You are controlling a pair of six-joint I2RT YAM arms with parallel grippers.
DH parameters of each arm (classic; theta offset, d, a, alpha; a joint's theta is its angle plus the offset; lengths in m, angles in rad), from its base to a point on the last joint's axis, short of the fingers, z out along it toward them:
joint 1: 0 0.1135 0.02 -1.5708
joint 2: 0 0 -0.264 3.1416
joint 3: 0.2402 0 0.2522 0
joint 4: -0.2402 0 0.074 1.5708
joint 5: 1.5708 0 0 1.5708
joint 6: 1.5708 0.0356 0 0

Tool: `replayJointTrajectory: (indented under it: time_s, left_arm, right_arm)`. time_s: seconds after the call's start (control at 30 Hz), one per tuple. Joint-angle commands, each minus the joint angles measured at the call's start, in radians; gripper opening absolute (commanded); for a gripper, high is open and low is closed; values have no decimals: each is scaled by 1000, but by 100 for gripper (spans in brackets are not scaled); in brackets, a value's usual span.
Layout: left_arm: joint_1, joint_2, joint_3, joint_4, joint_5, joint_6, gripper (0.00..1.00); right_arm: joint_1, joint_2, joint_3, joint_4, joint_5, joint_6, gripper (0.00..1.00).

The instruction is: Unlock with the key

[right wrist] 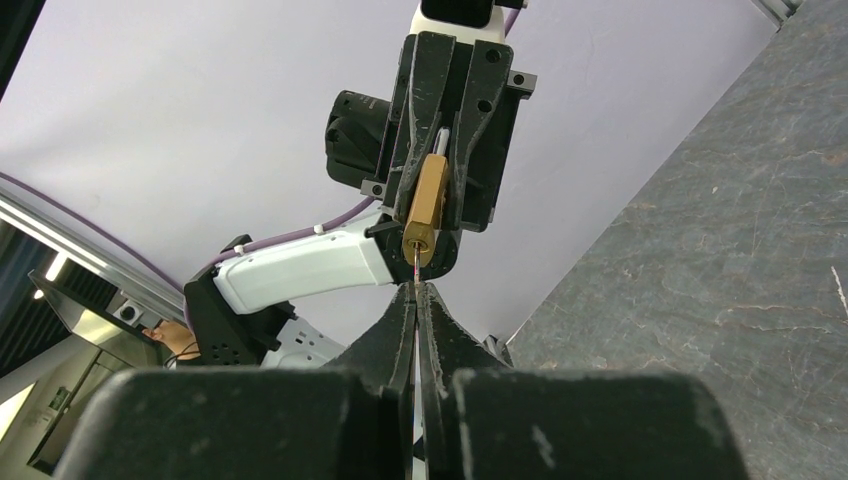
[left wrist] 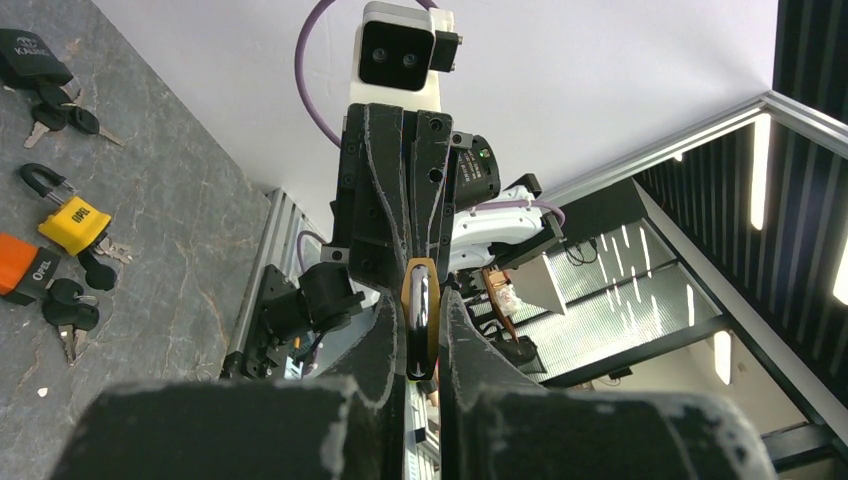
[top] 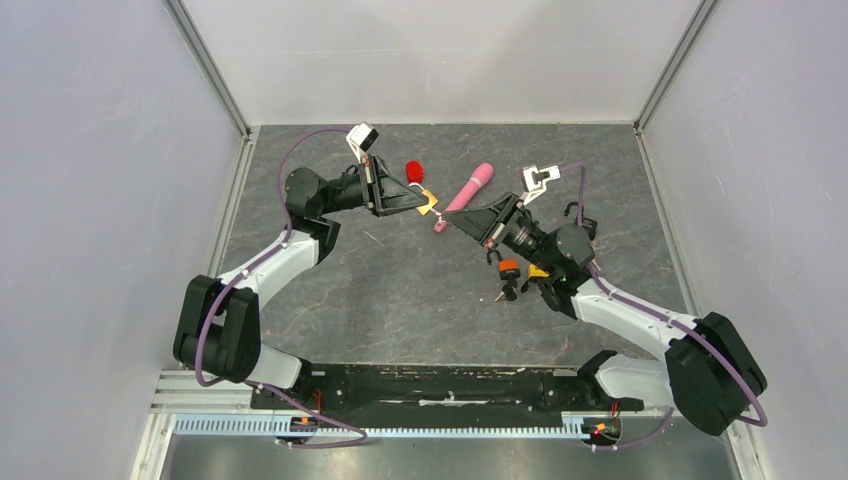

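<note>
Both arms raised over the far middle of the tabletop [top: 400,300], claws pointed at each other, nearly nose to nose

Left claw [top: 420,201]: clamped on a brass padlock [right wrist: 428,205], fingers pressing its flat sides. Padlock is off the tabletop, keyhole end facing the right arm

Right claw [top: 450,222]: fingers pressed together on a thin key [right wrist: 415,268], seen edge-on as a fine line. Key tip meets the keyhole end of the brass padlock; how far in, cannot tell

On the tabletop: a pink stick-shaped thing [top: 470,186] and a red thing [top: 414,171] lie near the far edge, beyond the claws. Under the right arm, toward the right edge, an orange padlock [top: 509,268] and a yellow padlock [top: 538,271] sit side by side, with a bunch of black keys [top: 505,293] just beside them
</note>
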Motion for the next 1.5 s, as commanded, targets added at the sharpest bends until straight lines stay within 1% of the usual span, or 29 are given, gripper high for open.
replayJointTrajectory:
  time_s: [0.0, 0.13, 0.23, 0.4, 0.6, 0.73, 0.87, 0.93, 1.0, 1.2, 1.37, 1.47]
  left_arm:
    - [-9, -34, 9, 67, -19, -24, 2]
    - [-13, -41, 11, 65, -22, -5, 2]
    - [-20, -57, 10, 27, -30, 45, 2]
    - [-38, -113, 11, -123, -68, 192, 2]
    - [-56, -158, 24, -253, -64, 313, 2]
    - [-75, -185, 42, -405, -59, 445, 2]
    - [-78, -212, 62, -570, -91, 571, 2]
    - [-78, -222, 57, -573, -110, 576, 2]
    - [-79, -225, 47, -534, -128, 545, 2]
    - [-83, -234, -26, -289, -227, 364, 2]
    - [-99, -259, -62, -245, -309, 337, 2]
    - [-107, -271, -73, -229, -340, 320, 2]
  right_arm:
    - [6, 2, 43, 22, 21, -8, 0]
    - [7, 0, 40, 16, 26, 1, 0]
    - [7, -4, 34, 11, 37, 17, 0]
    - [14, -10, 23, 15, 67, 27, 0]
    - [15, -3, 16, 40, 71, 42, 0]
    - [14, 1, 24, 48, 58, 48, 0]
    - [15, -4, 30, 42, 56, 40, 0]
    - [16, -2, 34, 38, 54, 39, 0]
    - [21, 2, 33, 40, 56, 40, 0]
    - [48, 9, 21, 56, 78, 39, 0]
    - [75, 1, 12, 57, 109, 21, 0]
    - [77, 3, -15, 110, 137, 36, 0]
